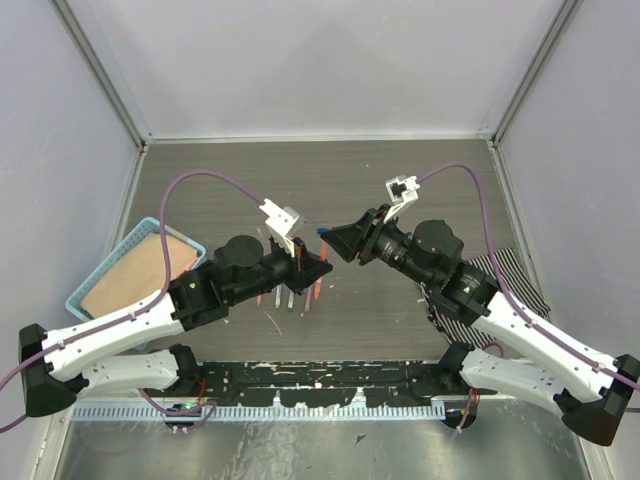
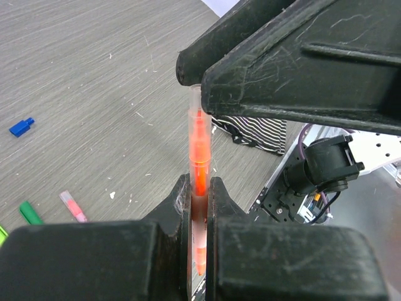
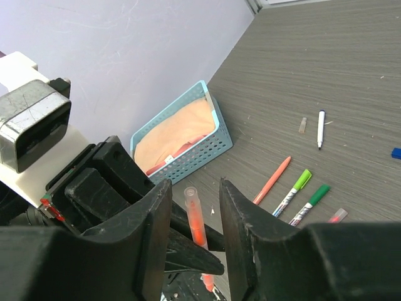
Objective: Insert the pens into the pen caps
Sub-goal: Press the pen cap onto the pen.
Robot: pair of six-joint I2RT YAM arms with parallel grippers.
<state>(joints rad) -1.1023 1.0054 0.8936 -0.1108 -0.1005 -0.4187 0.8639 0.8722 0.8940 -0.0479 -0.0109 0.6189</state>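
The left arm stretches forward and inward, the right arm does the same from its side, and the two claws meet nose to nose above the table [image 1: 400,190]. The left claw [image 2: 199,195] is pinched tight on the lower barrel of an orange pen [image 2: 199,157], which stands straight out of its fingers. The right claw [image 3: 194,187] stands parted around the pen's upper end, a gap on each side, gripping nothing. The held pen is bright orange, with a clear sleeve over its top.

Just beyond the right claw lie a second orange pen [image 3: 272,180], a light-green-capped pen [image 3: 294,191] and a dark-green-ended pen [image 3: 311,202]; farther out lies a white pen [image 3: 320,128]. That makes four lying and one held. A pink-ended piece [image 3: 337,215] is half hidden by a finger; pen or cap, I cannot tell. One clear cap [image 3: 302,125] lies beside the white pen; one blue cap [image 3: 396,152] lies farthest right. Beyond the claw's other side sits one basket [image 3: 202,153].
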